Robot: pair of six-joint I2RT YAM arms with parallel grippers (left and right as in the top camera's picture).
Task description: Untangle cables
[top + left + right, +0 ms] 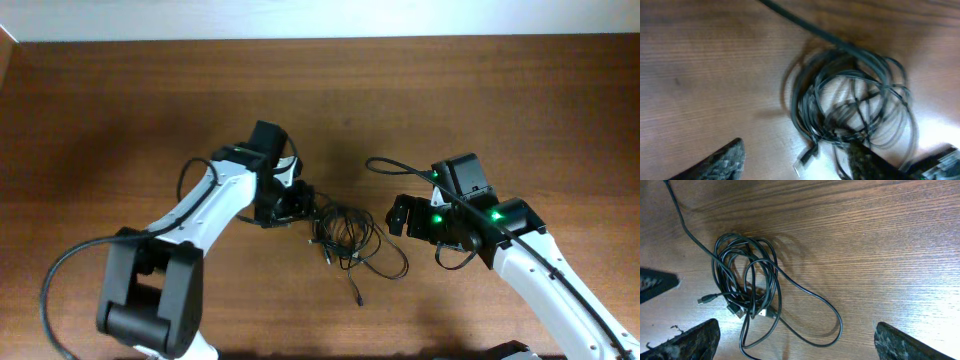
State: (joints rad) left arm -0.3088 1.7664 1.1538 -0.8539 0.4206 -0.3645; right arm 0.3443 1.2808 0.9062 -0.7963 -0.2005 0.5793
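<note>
— Where are the cables (345, 235)?
— In one tangled heap near the middle of the table (100, 100). The loops overlap, and one loose end with a plug trails toward the edge where the arms stand.
— The left pincer (305, 206)?
— Partly open, just beside the heap. One finger (867, 160) overlaps its rim, and nothing is gripped.
— And the right pincer (397, 217)?
— Spread wide, near the heap's other side and apart from it.
</note>
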